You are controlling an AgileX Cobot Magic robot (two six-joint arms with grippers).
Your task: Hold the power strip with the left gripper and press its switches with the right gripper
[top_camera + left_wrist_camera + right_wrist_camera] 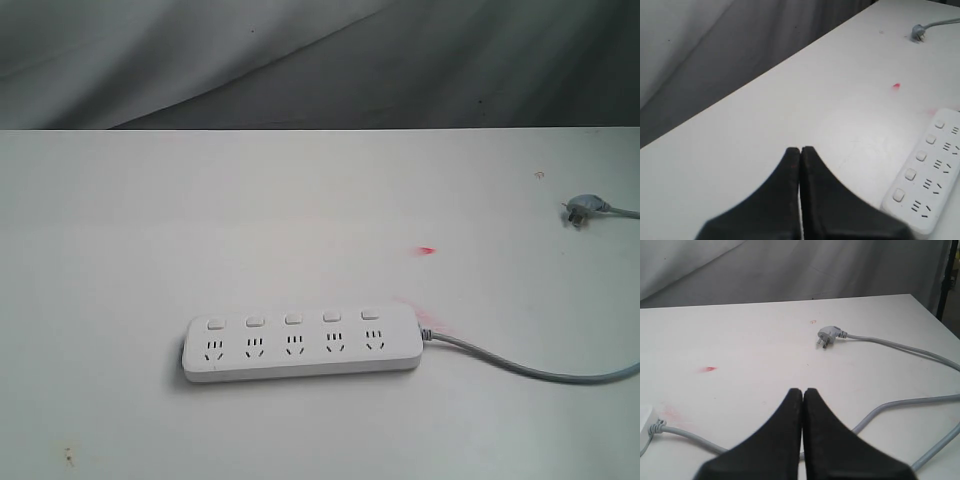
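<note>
Now | left pincer (800,150) closed, empty | right pincer (802,390) closed, empty | power strip (927,185) off to left pincer's side, apart | should open left, clamp strip end clear of switches (293,319)

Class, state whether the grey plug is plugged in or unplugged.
Unplugged: the plug lies loose on the table, its prongs bare.

We see soft, even, bright light washing the white table (120,220) almost flat; the power strip (300,345) casts only a thin shadow along its near edge, and both wrist views look slightly hazy and grainy
</note>
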